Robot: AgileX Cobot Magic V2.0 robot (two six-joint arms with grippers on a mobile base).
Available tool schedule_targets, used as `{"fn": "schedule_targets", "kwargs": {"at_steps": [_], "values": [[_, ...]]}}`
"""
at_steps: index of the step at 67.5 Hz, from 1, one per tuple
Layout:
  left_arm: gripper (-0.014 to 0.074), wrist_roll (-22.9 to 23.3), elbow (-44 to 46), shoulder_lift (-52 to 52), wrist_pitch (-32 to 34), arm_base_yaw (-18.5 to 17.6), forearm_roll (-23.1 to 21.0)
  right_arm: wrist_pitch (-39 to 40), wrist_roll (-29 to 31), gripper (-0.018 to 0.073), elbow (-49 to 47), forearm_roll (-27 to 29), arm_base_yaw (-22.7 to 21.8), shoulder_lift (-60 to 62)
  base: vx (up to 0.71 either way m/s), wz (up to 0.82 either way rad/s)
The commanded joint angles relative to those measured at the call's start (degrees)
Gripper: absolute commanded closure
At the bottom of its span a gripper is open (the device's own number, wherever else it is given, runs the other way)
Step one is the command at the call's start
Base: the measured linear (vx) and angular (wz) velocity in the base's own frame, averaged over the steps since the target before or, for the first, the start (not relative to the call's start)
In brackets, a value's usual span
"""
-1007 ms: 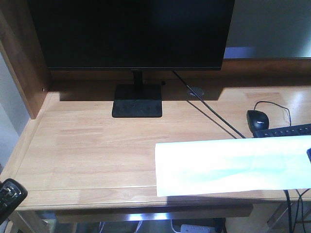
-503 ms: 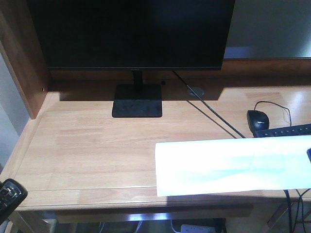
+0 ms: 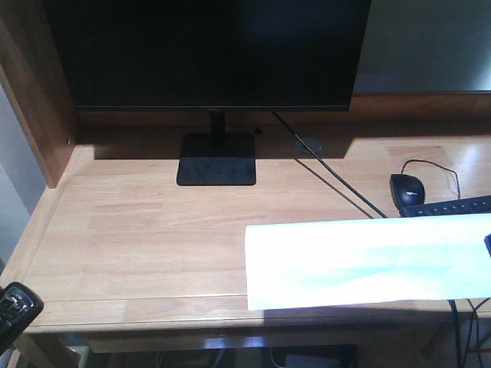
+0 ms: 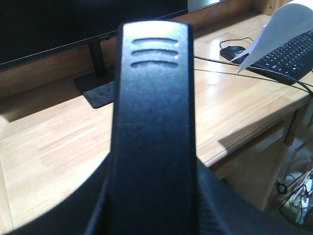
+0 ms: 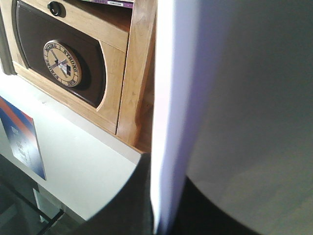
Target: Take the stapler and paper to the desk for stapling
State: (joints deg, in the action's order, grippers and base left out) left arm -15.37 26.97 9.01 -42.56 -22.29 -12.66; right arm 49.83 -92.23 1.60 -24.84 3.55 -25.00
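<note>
The black stapler (image 4: 151, 122) fills the middle of the left wrist view, ridged end up, and my left gripper (image 4: 154, 200) is shut on it. In the front view the stapler (image 3: 15, 307) shows as a dark shape off the desk's front left corner. The white paper (image 3: 360, 261) hangs over the right front part of the light-wood desk (image 3: 153, 230). It runs edge-on through the right wrist view as the paper (image 5: 234, 88), with my right gripper (image 5: 164, 205) shut on it. A dark bit of that gripper (image 3: 488, 244) shows at the sheet's right end.
A black monitor (image 3: 207, 54) on a square base (image 3: 216, 159) stands at the back. A black mouse (image 3: 406, 188), a keyboard (image 3: 453, 207) and a cable (image 3: 330, 169) lie on the right. A wooden side panel (image 3: 31, 92) walls the left. A wooden shelf unit (image 5: 98, 58) shows behind the paper.
</note>
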Motion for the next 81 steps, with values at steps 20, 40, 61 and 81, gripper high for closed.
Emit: {"fn": "schedule_targets", "kwargs": {"at_steps": [20, 40, 61, 81], "values": [[0.0603, 0.24, 1.77, 0.8, 7.15, -0.3, -1.19, 3.62, 0.74, 0.0567, -1.09, 0.95, -0.01, -0.41, 0.0, 0.0], [0.0603, 0.36, 2.07, 1.05, 11.63, -0.3, -5.23, 3.62, 0.74, 0.0567, -1.09, 0.95, -0.01, -0.41, 0.0, 0.0], [0.0603, 0.11, 17.04, 20.05, 12.44, -0.3, -5.49, 3.62, 0.74, 0.0567, -1.09, 0.95, -0.01, -0.41, 0.0, 0.0], [0.0603, -10.58, 30.59, 43.18, 7.8, -0.3, -6.81, 3.62, 0.74, 0.0567, -1.09, 0.95, -0.01, -0.41, 0.0, 0.0]]}}
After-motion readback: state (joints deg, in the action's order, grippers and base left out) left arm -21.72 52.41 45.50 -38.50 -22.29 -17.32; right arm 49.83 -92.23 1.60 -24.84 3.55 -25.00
